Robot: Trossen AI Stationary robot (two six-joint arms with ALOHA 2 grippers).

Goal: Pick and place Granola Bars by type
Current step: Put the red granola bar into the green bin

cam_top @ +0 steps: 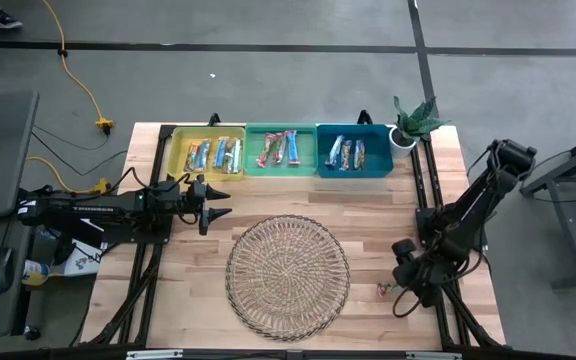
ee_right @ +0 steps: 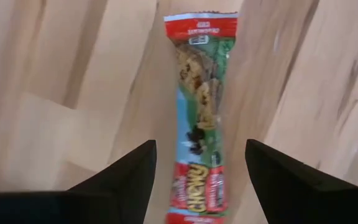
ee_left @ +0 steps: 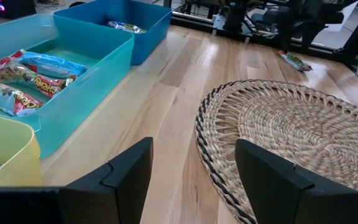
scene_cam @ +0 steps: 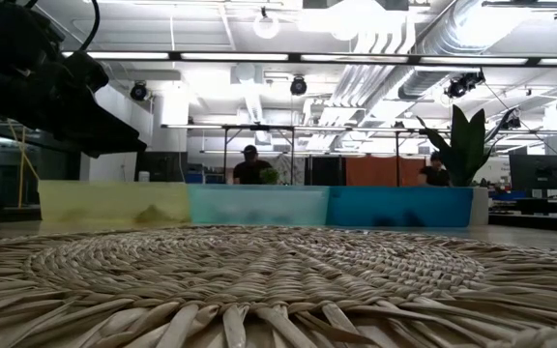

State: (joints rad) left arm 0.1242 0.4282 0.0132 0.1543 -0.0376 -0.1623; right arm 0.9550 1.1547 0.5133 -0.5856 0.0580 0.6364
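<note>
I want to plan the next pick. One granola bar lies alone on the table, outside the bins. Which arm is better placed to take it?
The right arm. Its gripper hangs over the loose bar, open fingers on both sides. The left gripper waits across the wicker tray, near the yellow bin.

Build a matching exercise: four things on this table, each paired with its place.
Things:
1. yellow bin
2. potted plant
3. wicker tray
4. lone granola bar

Places:
A. table's middle
B. bare wood, under the open right gripper
C. left end of the bin row
D. beside the blue bin

Pairs: 1-C, 2-D, 3-A, 4-B
</note>
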